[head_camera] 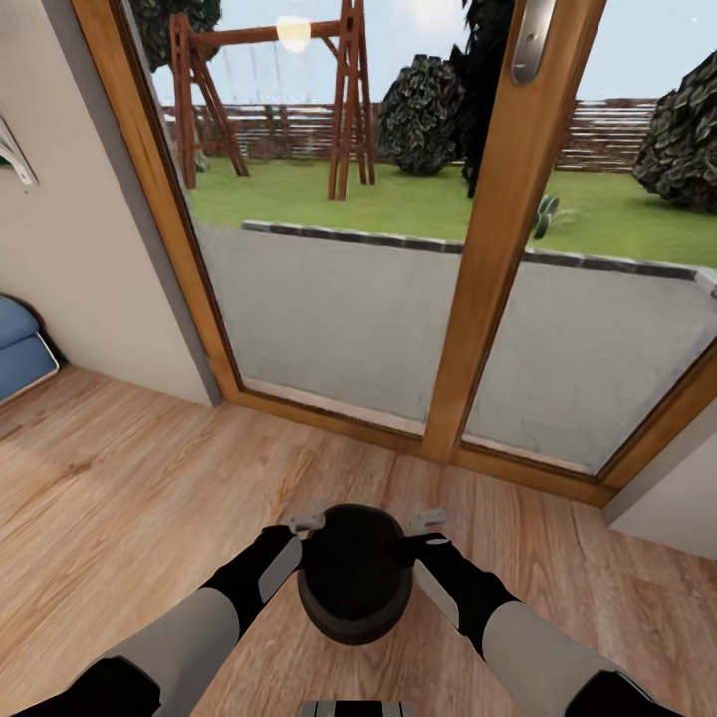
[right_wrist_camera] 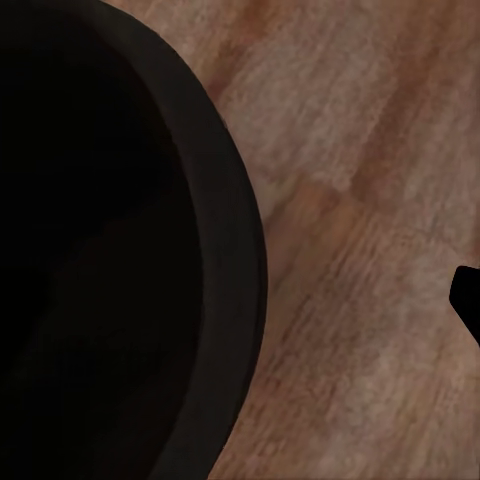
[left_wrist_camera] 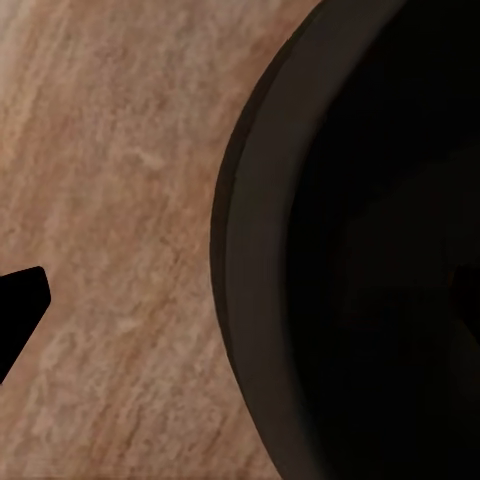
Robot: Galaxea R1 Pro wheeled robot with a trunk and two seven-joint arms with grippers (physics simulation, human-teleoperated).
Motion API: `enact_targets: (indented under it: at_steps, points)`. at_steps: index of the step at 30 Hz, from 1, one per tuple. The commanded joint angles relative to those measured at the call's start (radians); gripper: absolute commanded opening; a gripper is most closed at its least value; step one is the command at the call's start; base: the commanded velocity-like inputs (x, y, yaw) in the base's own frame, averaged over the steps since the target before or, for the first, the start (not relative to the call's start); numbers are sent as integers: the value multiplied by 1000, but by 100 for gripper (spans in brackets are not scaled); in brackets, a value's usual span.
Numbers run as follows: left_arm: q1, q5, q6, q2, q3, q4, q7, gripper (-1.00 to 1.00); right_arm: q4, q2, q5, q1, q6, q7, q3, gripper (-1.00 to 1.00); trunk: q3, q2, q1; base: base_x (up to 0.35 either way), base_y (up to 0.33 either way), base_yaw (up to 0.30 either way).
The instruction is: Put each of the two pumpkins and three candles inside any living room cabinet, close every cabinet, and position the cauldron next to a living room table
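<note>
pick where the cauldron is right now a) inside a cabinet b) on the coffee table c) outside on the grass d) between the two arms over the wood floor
d, the cauldron sits between the left end effector and the right end effector, with wood floor around it and the glass door ahead.

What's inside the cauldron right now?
The cauldron, between the left gripper and right gripper, shows a dark interior. Nothing visible inside, but its depths are too black to tell.
</note>
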Motion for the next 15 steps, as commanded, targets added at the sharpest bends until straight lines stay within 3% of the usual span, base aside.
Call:
enact_targets:
  at_steps: [1, 6, 15]
  points:
    - [0, 0, 0, 0, 0, -1, -1, 100, 1, 0, 0, 0, 0, 0, 0, 100, -3, -7, 4, 0, 0, 0]
    - [0, 0, -1, 0, 0, 0, -68, 100, 1, 0, 0, 0, -1, 0, 0, 100, -19, -40, 22, 0, 0, 0]
    - [0, -1, -3, 1, 1, 0, -82, 100, -3, -1, 6, 0, -4, 0, -1, 100, -54, -42, 26, 0, 0, 0]
